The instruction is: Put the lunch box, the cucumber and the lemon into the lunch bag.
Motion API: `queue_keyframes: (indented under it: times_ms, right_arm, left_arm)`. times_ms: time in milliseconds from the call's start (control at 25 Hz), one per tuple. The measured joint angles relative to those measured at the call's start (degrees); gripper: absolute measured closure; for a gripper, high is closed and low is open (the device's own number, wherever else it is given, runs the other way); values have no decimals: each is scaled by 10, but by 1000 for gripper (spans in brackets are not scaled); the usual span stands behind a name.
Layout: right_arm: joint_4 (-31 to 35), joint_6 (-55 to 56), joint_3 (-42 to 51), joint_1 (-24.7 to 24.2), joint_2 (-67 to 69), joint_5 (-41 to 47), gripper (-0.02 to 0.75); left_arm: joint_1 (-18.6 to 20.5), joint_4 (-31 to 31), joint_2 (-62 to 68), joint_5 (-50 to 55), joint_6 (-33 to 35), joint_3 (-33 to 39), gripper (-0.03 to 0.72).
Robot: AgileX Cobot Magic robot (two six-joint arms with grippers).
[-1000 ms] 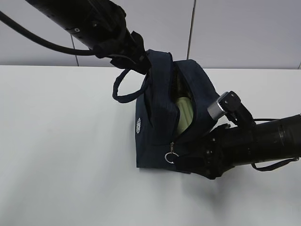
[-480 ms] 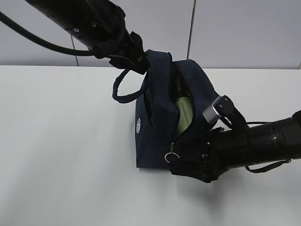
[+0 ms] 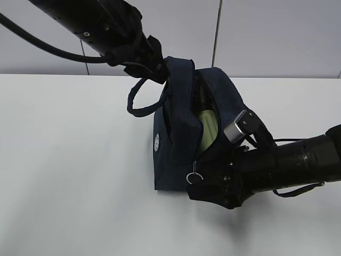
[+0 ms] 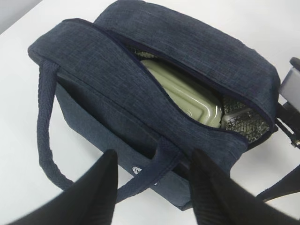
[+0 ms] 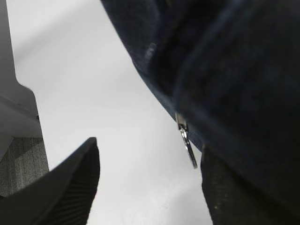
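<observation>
The navy lunch bag (image 3: pixel 178 114) stands mid-table with its zipper open. The lunch box's sage-green lid (image 3: pixel 209 130) shows inside it, and also in the left wrist view (image 4: pixel 187 93). The cucumber and the lemon are not in view. My left gripper (image 3: pixel 160 66) hovers at the bag's top left; its fingers are spread, with a handle strap (image 4: pixel 161 168) running between them untouched. My right gripper (image 3: pixel 205 186) is open, low at the bag's front corner. The metal ring pull (image 5: pixel 186 143) hangs just inside its right finger (image 5: pixel 225 187).
The white table (image 3: pixel 69 176) spreads to the left and front of the bag. The bag's loop handle (image 3: pixel 139 106) hangs out to the left. Silver lining (image 4: pixel 243 119) shows at the bag's open end. A grey wall stands behind the table.
My right arm has slid left along the bag's front, bringing its gripper up to the zipper ring pull. The left arm and the bag have not moved.
</observation>
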Motion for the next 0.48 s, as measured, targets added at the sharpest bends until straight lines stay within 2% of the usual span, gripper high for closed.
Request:
queue_keyframes:
  times_ms: [480]
  right_arm:
    - [14, -10, 0, 1, 0, -13, 266]
  left_arm:
    - [0, 0, 0, -2, 0, 0, 344]
